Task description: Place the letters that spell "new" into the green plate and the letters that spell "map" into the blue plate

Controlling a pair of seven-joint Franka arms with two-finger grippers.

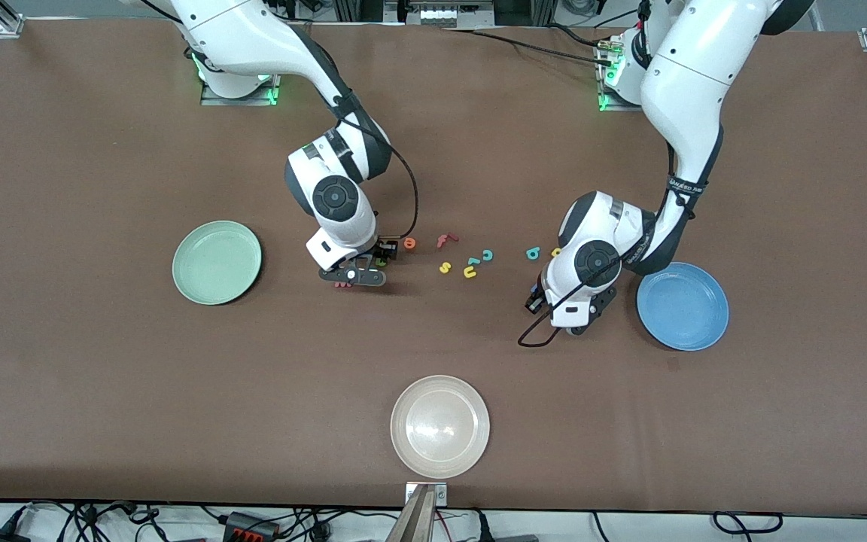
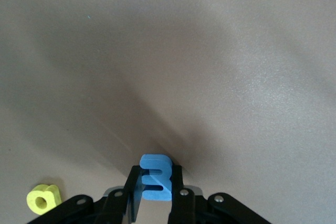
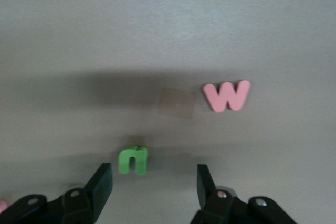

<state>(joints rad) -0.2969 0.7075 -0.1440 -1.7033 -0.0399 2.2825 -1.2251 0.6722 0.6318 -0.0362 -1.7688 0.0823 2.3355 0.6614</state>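
My left gripper [image 2: 156,192] is shut on the blue m [image 2: 156,178], which lies flat between its fingers, low over the table beside the blue plate [image 1: 682,306]. The yellow p [image 2: 43,199] lies close by, and the teal a [image 1: 532,253] lies next to the yellow p [image 1: 555,252]. My right gripper [image 3: 155,182] is open, low over the table. The green n [image 3: 133,159] lies just ahead of its fingertips, and the pink w [image 3: 227,95] lies a little further off. The orange e [image 1: 409,242] lies beside that hand. The green plate [image 1: 217,262] is toward the right arm's end.
A red f [image 1: 445,241], a yellow s [image 1: 445,267], a teal c [image 1: 487,255] and a yellow u [image 1: 470,272] lie in the middle of the table between the two hands. A beige plate [image 1: 439,426] sits near the table's front edge.
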